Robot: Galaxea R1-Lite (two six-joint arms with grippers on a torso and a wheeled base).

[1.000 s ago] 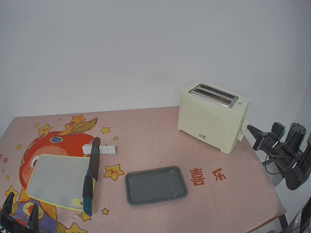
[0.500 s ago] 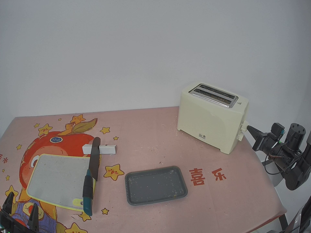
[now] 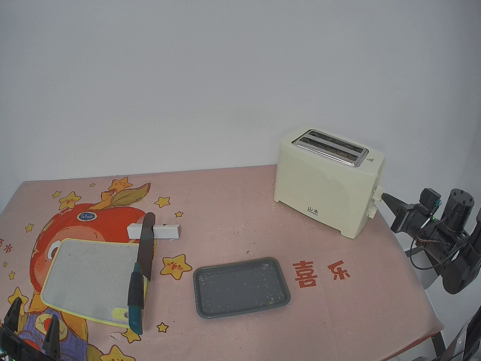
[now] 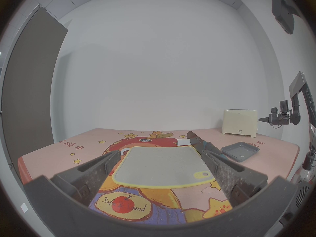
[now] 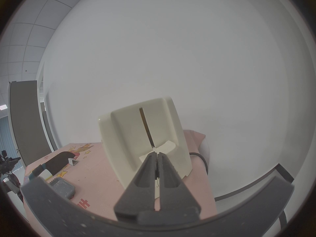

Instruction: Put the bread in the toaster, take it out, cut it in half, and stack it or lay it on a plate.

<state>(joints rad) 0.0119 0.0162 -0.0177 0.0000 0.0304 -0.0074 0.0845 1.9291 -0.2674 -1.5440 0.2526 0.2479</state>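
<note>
Right pincer [image 5: 156, 156], pressed together, is sitting at the lever [image 5: 162, 147] of the toaster [image 3: 328, 186], far right on the counter [image 3: 240, 211]. Left pincer [image 4: 159, 152], spread, is hovering by the board [image 3: 90, 277], near left.

Plain pale wall [image 3: 200, 76] rises behind the bench [image 3: 225, 201]. Bench surface is pink, printed with a red apple cartoon and yellow stars. Ceiling [image 5: 23, 43] tiled in squares; a tall dark panel [image 4: 29, 92] stands off to one side.
</note>
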